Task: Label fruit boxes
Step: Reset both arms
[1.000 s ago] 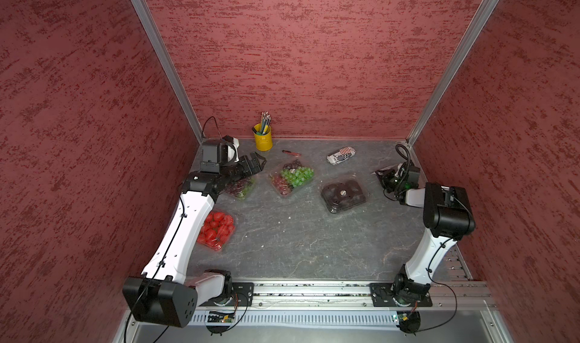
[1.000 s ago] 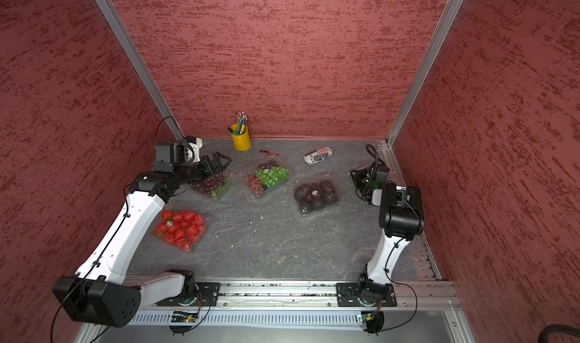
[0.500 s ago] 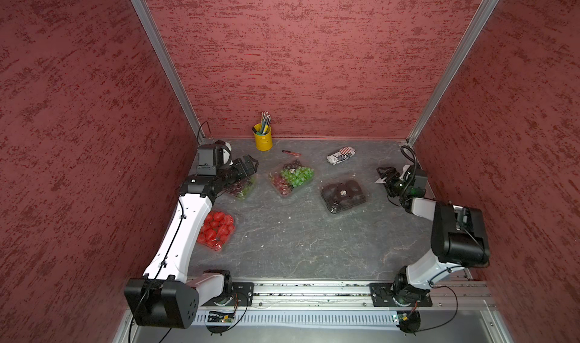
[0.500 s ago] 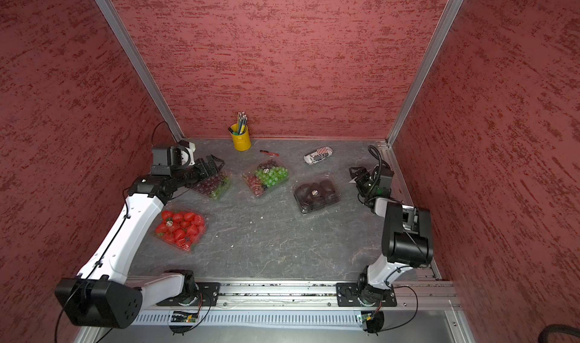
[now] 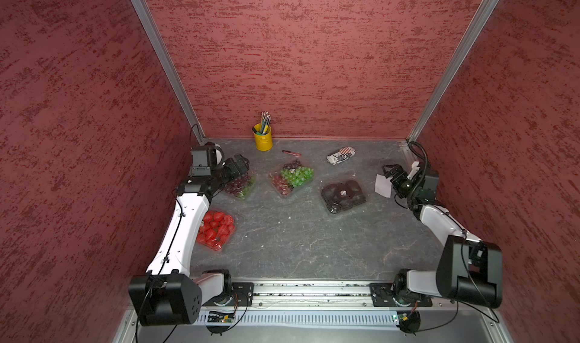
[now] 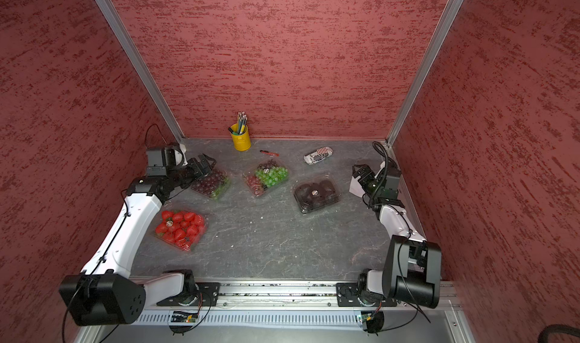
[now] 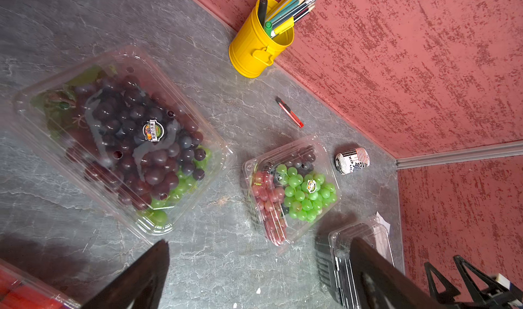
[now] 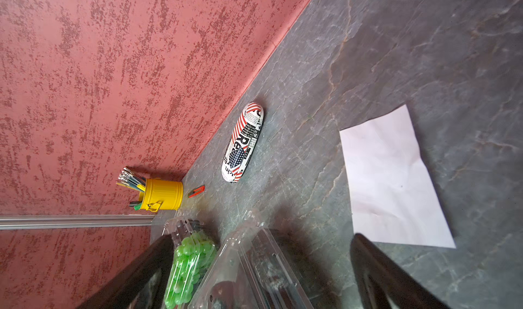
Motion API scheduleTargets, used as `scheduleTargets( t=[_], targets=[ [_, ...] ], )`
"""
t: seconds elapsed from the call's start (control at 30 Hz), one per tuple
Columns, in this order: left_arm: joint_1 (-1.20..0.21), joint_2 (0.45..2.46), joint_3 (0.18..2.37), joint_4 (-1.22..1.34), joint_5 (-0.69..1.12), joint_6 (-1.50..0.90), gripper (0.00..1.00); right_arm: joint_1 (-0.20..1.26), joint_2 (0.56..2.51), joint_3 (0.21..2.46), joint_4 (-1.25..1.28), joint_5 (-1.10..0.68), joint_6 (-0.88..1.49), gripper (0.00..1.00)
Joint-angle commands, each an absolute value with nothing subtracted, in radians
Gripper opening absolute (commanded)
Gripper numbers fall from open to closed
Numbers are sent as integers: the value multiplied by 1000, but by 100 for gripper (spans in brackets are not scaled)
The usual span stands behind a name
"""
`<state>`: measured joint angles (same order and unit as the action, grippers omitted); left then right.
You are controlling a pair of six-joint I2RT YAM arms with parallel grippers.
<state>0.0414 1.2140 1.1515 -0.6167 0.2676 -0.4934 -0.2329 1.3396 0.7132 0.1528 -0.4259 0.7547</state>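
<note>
four fruit boxes (image 5: pixel 292 178) near the yellow cup (image 5: pixel 263 139), one white sheet (image 5: pixel 382 186) far right of it; my left claw (image 6: pixel 207 162) and right claw (image 5: pixel 390 168) gape wide, empty.

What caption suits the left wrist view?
Left gripper, open, facing labelled dark-grape punnet, green-and-red grape punnet and yellow pencil cup.

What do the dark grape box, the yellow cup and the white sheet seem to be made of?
Dark grape box: thin clear plastic, glossy; fruit shows through, glare on lid. Yellow cup: probably painted metal; ribbed wall, smooth sheen. White sheet: likely paper, matte, faintly creased.
</note>
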Motion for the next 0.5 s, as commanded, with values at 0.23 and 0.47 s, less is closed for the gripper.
scheduleTargets(
  t=[0.23,0.47],
  targets=[
    [51,1233,1064,-417,142,-439,100,-228,1357,705,129,-211,567,99],
    [43,1272,847,-68,-89,-236,100,-173,1276,566,432,-1,381,99]
  ],
)
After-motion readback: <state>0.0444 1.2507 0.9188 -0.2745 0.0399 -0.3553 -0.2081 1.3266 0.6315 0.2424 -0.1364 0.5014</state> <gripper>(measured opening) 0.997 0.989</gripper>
